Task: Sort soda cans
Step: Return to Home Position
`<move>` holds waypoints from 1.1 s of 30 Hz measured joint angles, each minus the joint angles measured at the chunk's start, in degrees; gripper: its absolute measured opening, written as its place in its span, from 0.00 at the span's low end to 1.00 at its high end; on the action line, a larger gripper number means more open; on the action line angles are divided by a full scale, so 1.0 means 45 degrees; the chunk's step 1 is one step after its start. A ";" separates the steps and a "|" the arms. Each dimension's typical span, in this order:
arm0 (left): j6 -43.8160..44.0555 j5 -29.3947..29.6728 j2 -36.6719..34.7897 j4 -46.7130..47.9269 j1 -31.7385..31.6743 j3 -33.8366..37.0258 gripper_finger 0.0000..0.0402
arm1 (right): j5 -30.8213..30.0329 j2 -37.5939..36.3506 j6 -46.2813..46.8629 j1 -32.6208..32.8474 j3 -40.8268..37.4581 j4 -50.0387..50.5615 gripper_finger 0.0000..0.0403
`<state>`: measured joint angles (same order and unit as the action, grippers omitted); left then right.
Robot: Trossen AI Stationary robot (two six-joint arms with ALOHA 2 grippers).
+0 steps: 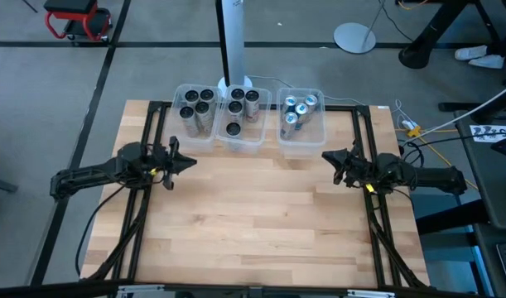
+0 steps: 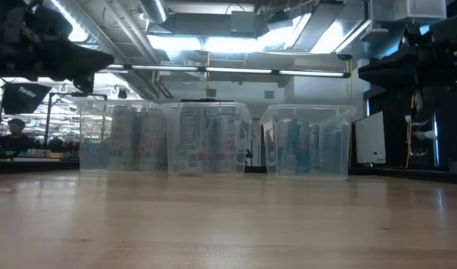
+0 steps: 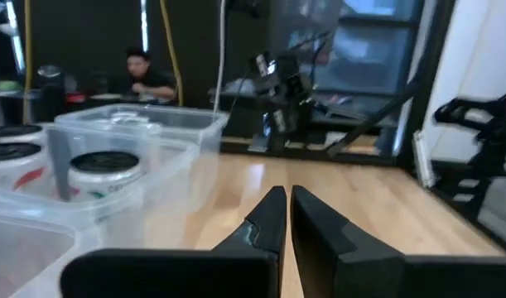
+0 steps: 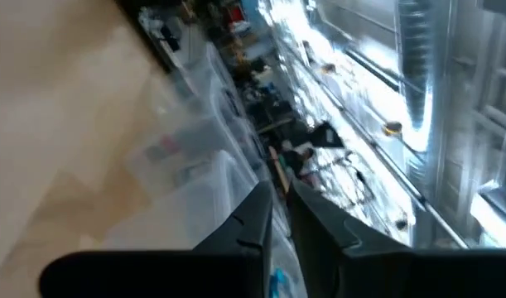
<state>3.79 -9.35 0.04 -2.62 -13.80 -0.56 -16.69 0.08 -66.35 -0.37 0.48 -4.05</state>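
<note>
The sorting looks finished: no cans (image 1: 201, 108) lie loose on the table (image 1: 253, 223), and all that show stand upright inside three clear bins along its far edge. Take the mid bin (image 1: 240, 146) as the mark. Dark-topped cans fill it and the left bin (image 1: 195, 141) just beside it, while teal-topped cans sit in the right bin (image 1: 302, 151), near its other side.

The step in hand is judged to be parking the arms. The left gripper (image 1: 189, 162) hangs to the left of the mid bin and nearer the table's middle, fingers pressed together on nothing. The right gripper (image 1: 325, 156) mirrors it past the right bin, likewise closed and empty. The next move calls for no grasp — only a retreat clear of the bin walls.
</note>
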 joint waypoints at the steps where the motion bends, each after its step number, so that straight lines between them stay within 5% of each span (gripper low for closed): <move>1: -0.0111 0.0142 0.0038 0.0001 0.0042 0.0000 0.03 | 0.0184 0.0024 -0.0120 0.0000 0.0000 0.0055 0.12; 8: -0.0922 0.2092 0.0076 0.0438 0.0044 0.0000 0.03 | 0.1516 0.0002 -0.0882 0.0003 -0.0002 0.0251 0.12; 33: -0.1180 0.2128 0.0119 0.0475 0.0044 0.0000 0.03 | 0.1832 0.0100 -0.1025 -0.0007 -0.0002 0.0276 0.12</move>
<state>-1.52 0.23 0.58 -0.48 -13.60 -0.56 -8.44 0.54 -70.96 -0.40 0.47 -2.81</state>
